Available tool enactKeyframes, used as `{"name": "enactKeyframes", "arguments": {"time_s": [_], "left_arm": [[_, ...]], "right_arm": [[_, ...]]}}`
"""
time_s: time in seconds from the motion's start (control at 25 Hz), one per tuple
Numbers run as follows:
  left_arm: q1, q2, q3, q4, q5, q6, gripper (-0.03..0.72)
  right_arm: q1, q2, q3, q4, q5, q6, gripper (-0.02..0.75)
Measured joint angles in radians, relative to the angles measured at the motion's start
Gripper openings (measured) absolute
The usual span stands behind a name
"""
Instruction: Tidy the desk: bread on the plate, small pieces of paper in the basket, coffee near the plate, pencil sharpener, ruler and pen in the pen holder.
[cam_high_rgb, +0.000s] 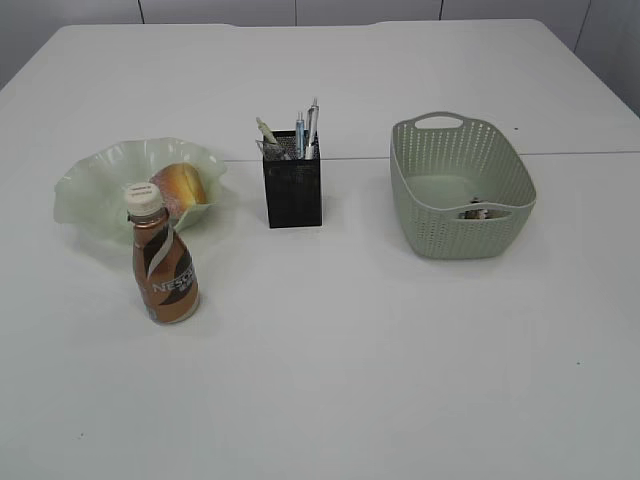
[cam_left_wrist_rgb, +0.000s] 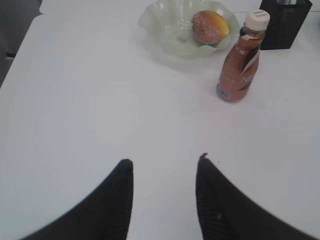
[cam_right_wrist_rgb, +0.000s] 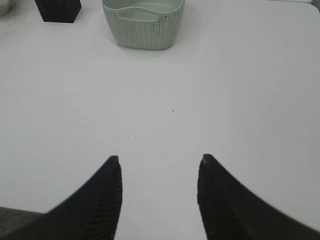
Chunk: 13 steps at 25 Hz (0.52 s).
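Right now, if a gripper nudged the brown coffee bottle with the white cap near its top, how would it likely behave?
The brown coffee bottle with the white cap stands upright, tall and narrow, so a high push would probably tip it. Round-bodied, it might then roll. Its glossy surface looks somewhat slippery.

White bench (cam_high_rgb: 340, 380) carried green plate (cam_high_rgb: 85, 190), coffee bottle (cam_high_rgb: 163, 262) just beside it, black pen holder (cam_high_rgb: 293, 190), green basket (cam_high_rgb: 460, 190) at right

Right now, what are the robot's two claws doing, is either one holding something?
Left gripper: open, holding nothing.
Right gripper: open, holding nothing.
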<state>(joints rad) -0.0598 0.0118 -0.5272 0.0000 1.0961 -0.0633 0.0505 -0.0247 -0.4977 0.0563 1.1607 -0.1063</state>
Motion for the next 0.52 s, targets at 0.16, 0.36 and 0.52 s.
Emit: {"name": "enactKeyframes", "arguments": {"time_s": [0.16,0.36,0.52], "left_arm": [[0.0,0.0,0.0,-0.017,0.0,0.035,0.307],[0.0,0.0,0.0,-0.019,0.0,0.041,0.306],[0.0,0.0,0.0,-0.021,0.0,0.041,0.294]], "right_arm": [[0.0,0.0,0.0,0.0,0.0,-0.007,0.363],[0.0,0.0,0.0,0.0,0.0,-0.01,0.363],[0.0,0.0,0.0,0.0,0.0,-0.012,0.363]]}}
